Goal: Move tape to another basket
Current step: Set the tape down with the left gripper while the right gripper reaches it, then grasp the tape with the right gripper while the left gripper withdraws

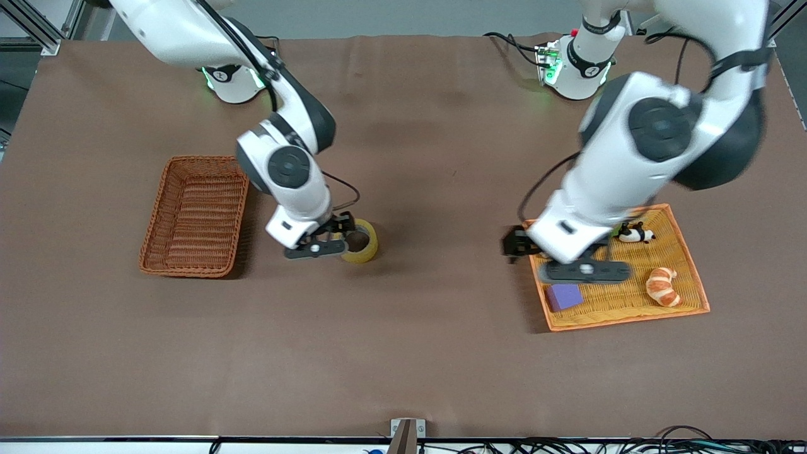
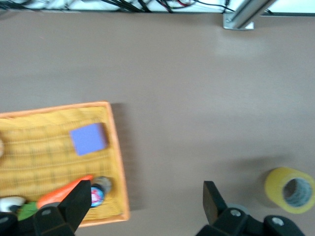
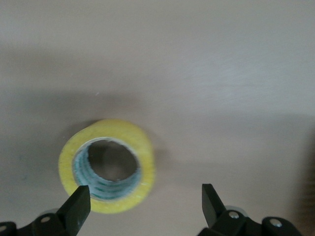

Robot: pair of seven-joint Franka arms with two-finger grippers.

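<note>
Right hand (image 1: 331, 243) hangs open over the tape (image 1: 360, 241) on the tabletop (image 1: 429, 353). Left hand (image 1: 583, 268), also open, is moving over the yellow tray (image 1: 690, 277). Looks off-centre, so closing could just nudge the roll away from the wicker basket (image 1: 195, 215).

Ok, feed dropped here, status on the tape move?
Right gripper open, at the tape on the table. Left gripper open over yellow tray. Basket empty, path clear.

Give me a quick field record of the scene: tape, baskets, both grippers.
tape: flat on the table between the two baskets, not in either
basket: reddish-brown wicker, toward the right arm's end
yellow tray: holds a croissant, a purple block and a panda toy
right gripper: open, over the tape
left gripper: open, over the yellow tray
</note>
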